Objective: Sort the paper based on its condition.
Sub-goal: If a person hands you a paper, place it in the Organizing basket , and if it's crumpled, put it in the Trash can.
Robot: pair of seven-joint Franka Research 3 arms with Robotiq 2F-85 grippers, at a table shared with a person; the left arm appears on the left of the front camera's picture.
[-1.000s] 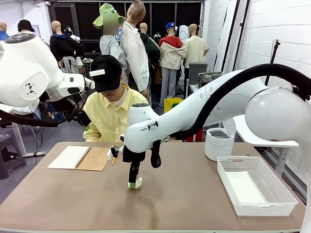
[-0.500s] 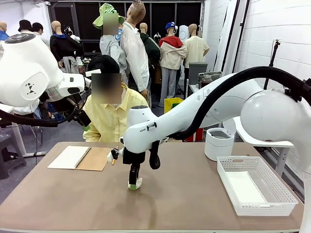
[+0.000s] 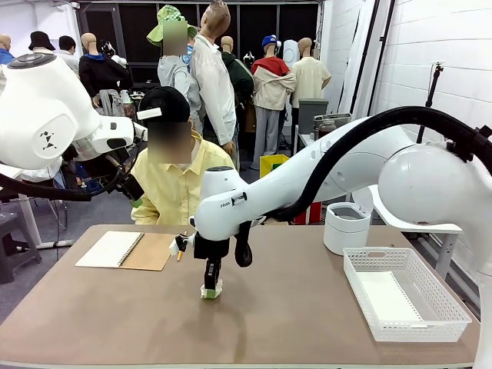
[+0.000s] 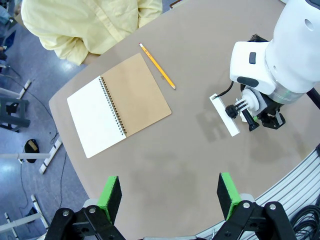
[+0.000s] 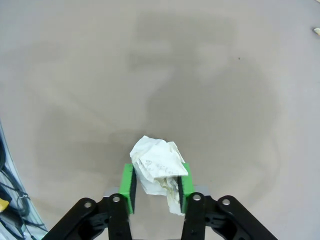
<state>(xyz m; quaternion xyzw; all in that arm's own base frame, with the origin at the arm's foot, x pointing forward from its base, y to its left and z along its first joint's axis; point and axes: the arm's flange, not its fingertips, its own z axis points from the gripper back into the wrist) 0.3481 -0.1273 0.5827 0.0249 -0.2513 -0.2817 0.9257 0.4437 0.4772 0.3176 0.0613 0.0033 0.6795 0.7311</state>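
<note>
A crumpled white paper wad sits between the green pads of my right gripper, which is shut on it just above the brown tabletop. In the front view the same gripper points straight down at the table's middle with the wad at its tips. A flat white sheet appears to lie inside the white mesh basket at the right. My left gripper is open and holds nothing, high above the table's left side.
An open spiral notebook with a brown cover lies at the table's far left, a yellow pencil beside it. A white round bin stands behind the basket. A person in a yellow shirt sits at the far side.
My right gripper has edged slightly left at the tabletop, and the wad sticks out less beside its fingers. The left arm has stayed still.
</note>
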